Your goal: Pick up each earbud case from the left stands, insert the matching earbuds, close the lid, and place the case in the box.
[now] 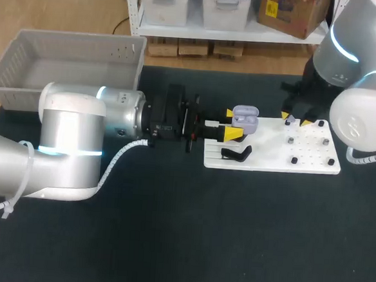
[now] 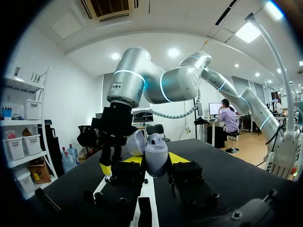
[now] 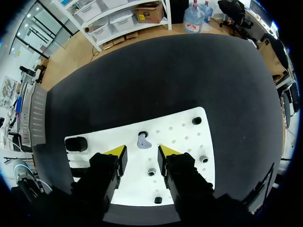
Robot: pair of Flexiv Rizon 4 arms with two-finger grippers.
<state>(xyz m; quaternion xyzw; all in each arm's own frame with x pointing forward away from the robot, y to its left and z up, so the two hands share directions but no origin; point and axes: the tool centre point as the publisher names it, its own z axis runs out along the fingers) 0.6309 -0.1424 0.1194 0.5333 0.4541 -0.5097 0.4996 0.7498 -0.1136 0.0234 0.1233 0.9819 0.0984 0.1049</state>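
Holding the open earbud case (image 1: 245,118) in the left hand (image 1: 231,123), by the board's (image 1: 315,164) left end. Hovering the right hand (image 3: 142,151) — fingers apart — over an earbud (image 3: 143,141). Could knock it aside if lowered off-centre — or pinch only its stem.

The lavender earbud case (image 1: 245,118), lid hinged open, is clamped between the left gripper's (image 1: 230,123) fingers (image 1: 231,134) over the white board's (image 1: 315,164) left end. A lavender earbud (image 3: 142,141) lies on the board. The grey box (image 1: 25,71) stands well left of it.
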